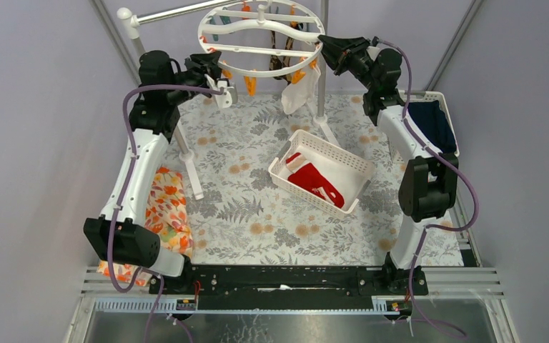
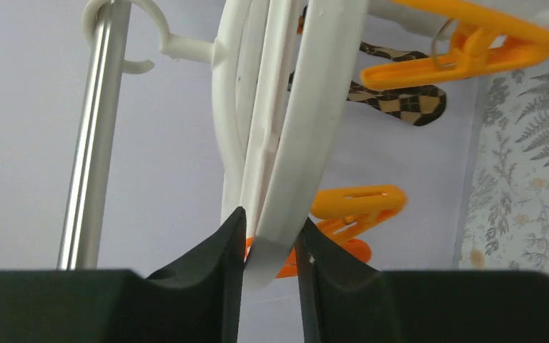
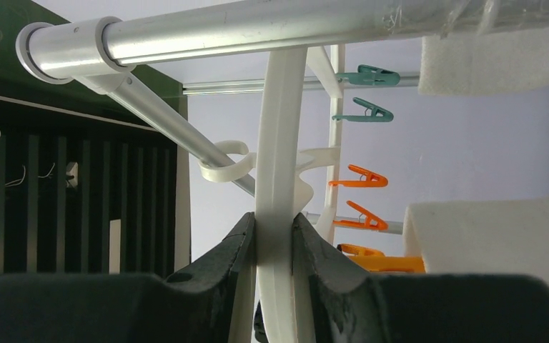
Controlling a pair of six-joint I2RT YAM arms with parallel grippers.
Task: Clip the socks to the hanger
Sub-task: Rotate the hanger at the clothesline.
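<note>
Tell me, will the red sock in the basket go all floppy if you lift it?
Probably floppy: the red sock lies crumpled in the basket. Likely light too, as the white sock hangs limp from the hanger.

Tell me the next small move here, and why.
Probably close the jaws of the left gripper fully on the hanger rim. They sit either side of it, but a firm pinch isn't clear. The right gripper clamps the opposite rim; once both hold, one could fetch the red socks lying in the basket.
</note>
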